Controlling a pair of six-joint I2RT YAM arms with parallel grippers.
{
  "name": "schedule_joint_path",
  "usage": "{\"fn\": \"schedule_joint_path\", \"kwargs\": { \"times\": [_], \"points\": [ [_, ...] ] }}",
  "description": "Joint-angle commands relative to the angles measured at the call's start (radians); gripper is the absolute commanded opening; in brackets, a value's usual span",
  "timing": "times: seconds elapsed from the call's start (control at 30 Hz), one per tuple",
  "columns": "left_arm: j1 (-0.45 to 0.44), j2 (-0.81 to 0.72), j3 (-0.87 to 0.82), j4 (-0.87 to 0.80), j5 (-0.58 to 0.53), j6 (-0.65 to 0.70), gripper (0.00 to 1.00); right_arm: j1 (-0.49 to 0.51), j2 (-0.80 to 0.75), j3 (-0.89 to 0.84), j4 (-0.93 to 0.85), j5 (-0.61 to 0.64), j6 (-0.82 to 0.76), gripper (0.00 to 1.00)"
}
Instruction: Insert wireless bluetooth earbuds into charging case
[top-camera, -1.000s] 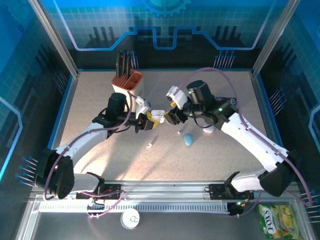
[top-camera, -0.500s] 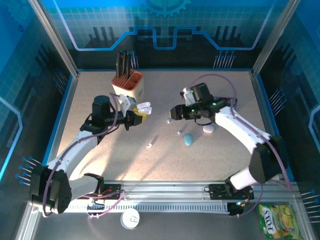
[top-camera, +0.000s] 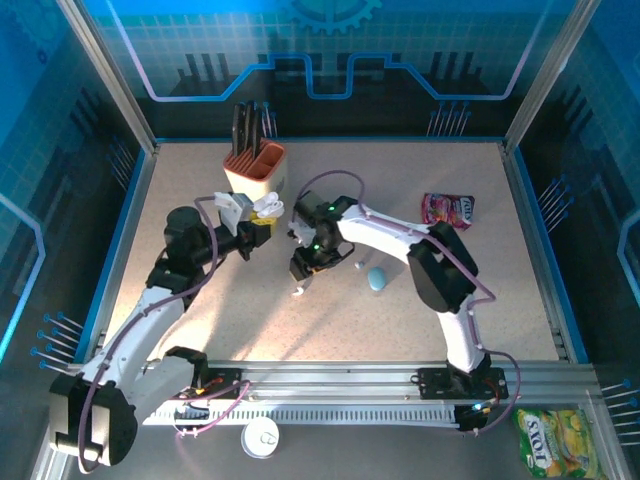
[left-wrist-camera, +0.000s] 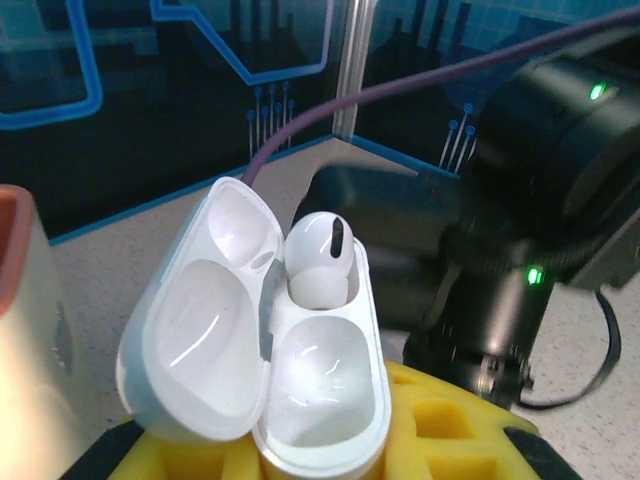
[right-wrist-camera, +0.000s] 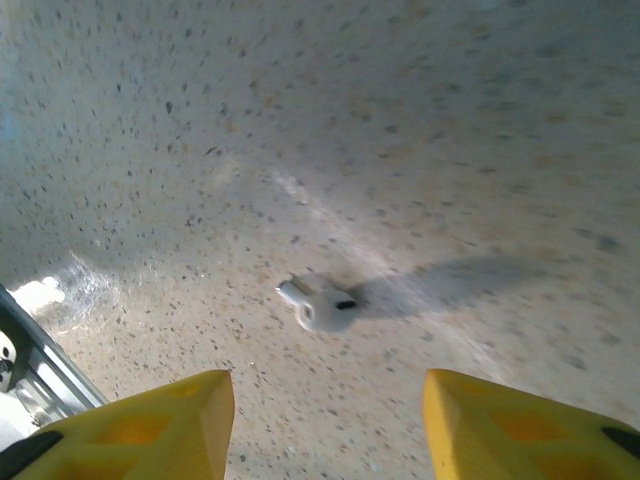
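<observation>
Earbud (right-wrist-camera: 320, 310) lies loose on the table (right-wrist-camera: 450, 150), just ahead of the right gripper (right-wrist-camera: 325, 400), whose jaws stand wide; I'd centre it between the pads before closing. The left gripper (left-wrist-camera: 322, 448) clamps the open charging case (left-wrist-camera: 200, 340), with one bud (left-wrist-camera: 318, 262) seated and the second socket empty.

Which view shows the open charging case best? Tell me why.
Left wrist: the charging case sits close up, lid open, one earbud seated, the other socket empty. Top external shows it as a small white speck at the left gripper.

Charging case (left-wrist-camera: 325, 400) glossy white plastic; earbud (right-wrist-camera: 318, 308) smooth white plastic; table (right-wrist-camera: 450, 120) speckled matt.
</observation>
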Motion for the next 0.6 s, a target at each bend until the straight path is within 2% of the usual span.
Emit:
{"fn": "schedule_joint_path", "kwargs": {
  "times": [0.0,0.33,0.57],
  "points": [
    [0.011,-0.052,-0.008,0.004,-0.028,0.004,0.16,0.033,0.083,0.086,-0.155,0.035,-0.011,0.52],
    [0.014,-0.095,0.001,-0.047,-0.009,0.032,0.16,0.066,0.215,0.206,-0.244,0.07,-0.002,0.4],
    [0.014,-0.096,-0.004,-0.052,0.006,0.037,0.16,0.066,0.23,0.234,-0.275,0.109,0.008,0.3]
  ]
}}
